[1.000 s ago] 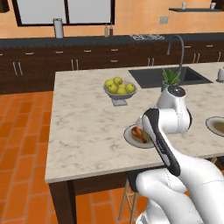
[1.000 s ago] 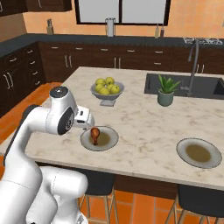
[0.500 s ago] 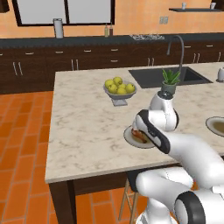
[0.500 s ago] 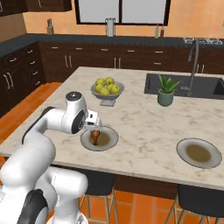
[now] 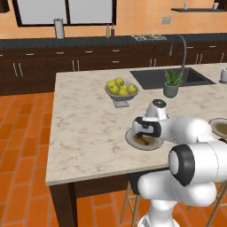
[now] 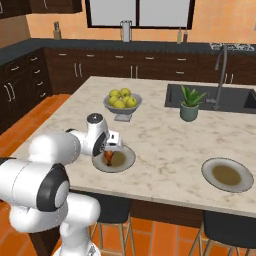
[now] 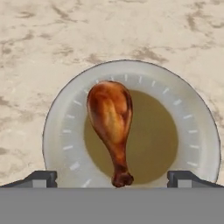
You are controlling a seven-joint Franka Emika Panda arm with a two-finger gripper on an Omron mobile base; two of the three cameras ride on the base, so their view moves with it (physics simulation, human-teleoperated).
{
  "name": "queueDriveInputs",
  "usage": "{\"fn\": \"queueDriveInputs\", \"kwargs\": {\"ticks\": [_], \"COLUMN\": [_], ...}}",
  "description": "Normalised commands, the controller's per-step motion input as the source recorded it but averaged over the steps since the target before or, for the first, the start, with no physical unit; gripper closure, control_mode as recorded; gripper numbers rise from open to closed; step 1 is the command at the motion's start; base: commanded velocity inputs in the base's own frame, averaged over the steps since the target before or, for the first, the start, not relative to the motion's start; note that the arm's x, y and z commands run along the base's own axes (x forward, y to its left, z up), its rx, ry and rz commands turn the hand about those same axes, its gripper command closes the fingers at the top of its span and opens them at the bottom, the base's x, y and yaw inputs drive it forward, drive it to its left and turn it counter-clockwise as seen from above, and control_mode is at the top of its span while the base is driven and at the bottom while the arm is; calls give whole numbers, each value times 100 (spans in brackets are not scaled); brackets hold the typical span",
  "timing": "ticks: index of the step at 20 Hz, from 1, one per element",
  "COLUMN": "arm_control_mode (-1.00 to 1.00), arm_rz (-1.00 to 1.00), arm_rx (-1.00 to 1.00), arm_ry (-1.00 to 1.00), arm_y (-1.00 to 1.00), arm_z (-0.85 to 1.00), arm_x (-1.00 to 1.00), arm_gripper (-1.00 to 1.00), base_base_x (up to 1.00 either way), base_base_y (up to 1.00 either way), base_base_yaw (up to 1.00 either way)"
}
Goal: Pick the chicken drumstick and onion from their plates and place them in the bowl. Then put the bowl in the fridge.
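Note:
The reddish-brown chicken drumstick (image 7: 109,120) lies on a grey plate (image 7: 197,127) near the island's front edge, its bone end pointing toward my hand. My gripper (image 7: 112,178) hovers just above it, open, with one dark fingertip on each side of the bone end. The base views show the gripper (image 5: 140,133) (image 6: 111,149) low over this plate (image 5: 155,144) (image 6: 125,159) and the drumstick (image 6: 108,158). A second grey plate (image 6: 227,175) (image 5: 221,125) sits further right with only its brownish centre showing. The onion, the bowl and the fridge are out of view.
A footed fruit bowl (image 5: 121,91) (image 6: 122,102) with yellow-green fruits stands behind the drumstick's plate. A potted plant (image 5: 171,86) (image 6: 189,105) sits by the sink (image 5: 168,76) (image 6: 215,97) and its faucet (image 6: 220,75). Bare marble lies left of the plate.
The arm has folded forward and down, bringing the hand from above the island to just over the drumstick's plate. The jaws stayed open.

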Motion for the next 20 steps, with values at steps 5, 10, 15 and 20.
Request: {"fn": "queueDriveInputs", "kwargs": {"ticks": [5, 10, 15, 20], "arm_control_mode": [-100, -100, -100, -100], "arm_rz": [6, 7, 5, 5], "arm_rx": [-6, 0, 0, 0], "arm_ry": [0, 0, 0, 0], "arm_y": [-2, -4, -7, 0], "arm_z": [-43, -33, -19, -30], "arm_x": [46, 26, 29, 34], "arm_gripper": [-100, -100, -100, 100], "base_base_x": [0, 0, 0, 0], "base_base_y": [0, 0, 0, 0], "base_base_yaw": [0, 0, 0, 0]}}
